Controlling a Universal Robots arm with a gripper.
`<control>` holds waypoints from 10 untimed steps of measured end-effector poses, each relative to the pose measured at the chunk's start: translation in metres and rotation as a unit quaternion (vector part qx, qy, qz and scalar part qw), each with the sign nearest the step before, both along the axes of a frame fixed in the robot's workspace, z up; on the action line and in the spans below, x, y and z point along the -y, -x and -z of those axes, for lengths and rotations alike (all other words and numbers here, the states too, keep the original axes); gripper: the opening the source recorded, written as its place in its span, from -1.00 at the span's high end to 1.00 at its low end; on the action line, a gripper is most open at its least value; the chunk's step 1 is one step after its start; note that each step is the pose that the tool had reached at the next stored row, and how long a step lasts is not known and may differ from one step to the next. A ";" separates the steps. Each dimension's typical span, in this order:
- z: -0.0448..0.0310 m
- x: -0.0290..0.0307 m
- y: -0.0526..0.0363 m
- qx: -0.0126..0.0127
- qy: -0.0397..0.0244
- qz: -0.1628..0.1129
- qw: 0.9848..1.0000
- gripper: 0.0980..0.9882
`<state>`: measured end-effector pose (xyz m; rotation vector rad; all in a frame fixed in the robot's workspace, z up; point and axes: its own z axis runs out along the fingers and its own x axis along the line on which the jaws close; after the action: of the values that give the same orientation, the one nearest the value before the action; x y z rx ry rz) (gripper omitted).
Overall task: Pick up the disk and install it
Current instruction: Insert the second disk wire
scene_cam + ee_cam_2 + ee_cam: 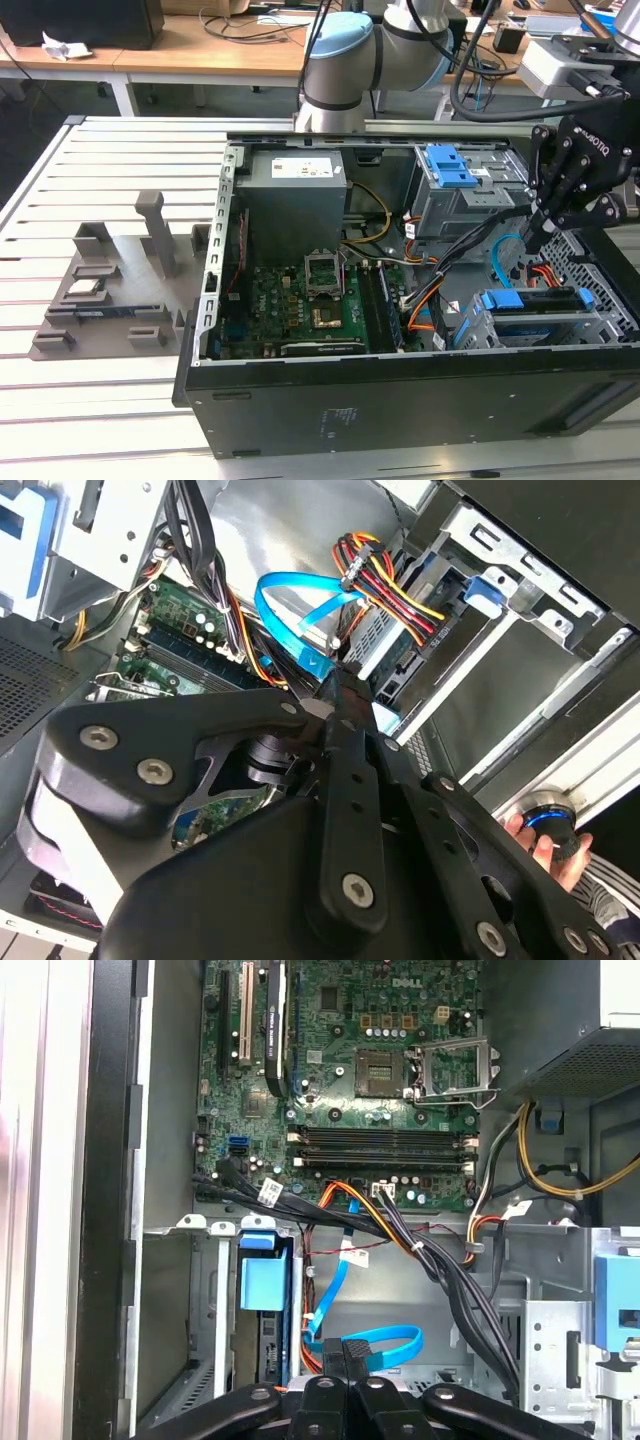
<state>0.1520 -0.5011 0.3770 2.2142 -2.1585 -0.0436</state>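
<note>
An open computer case [300,400] is lying on the slatted bench [100,180]. At the exterior view's right, the disk [530,302] is sitting inside its drive cage, while the gripper [531,240] is hovering just above, fingers pressed together, grasping nothing.

Flat disk [530,300] clipped in a bright blue frame, slotted into the grey metal cage [600,322], lying just beneath the gripper [537,238] in the exterior view, apart from it, and seen edge-on with blue end tab in the first wrist view [263,1282].
</note>
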 end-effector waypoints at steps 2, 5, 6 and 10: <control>0.0000 0.0032 0.0000 0.000 0.000 0.000 1.000 0.98; 0.0001 0.0134 0.0000 0.000 0.001 0.000 1.000 0.98; 0.0003 0.0169 0.0000 0.000 0.001 0.000 1.000 0.98; 0.0060 0.0284 0.0000 0.000 0.001 0.000 1.000 0.98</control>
<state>0.1520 -0.5295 0.3711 2.2131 -2.1574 -0.0411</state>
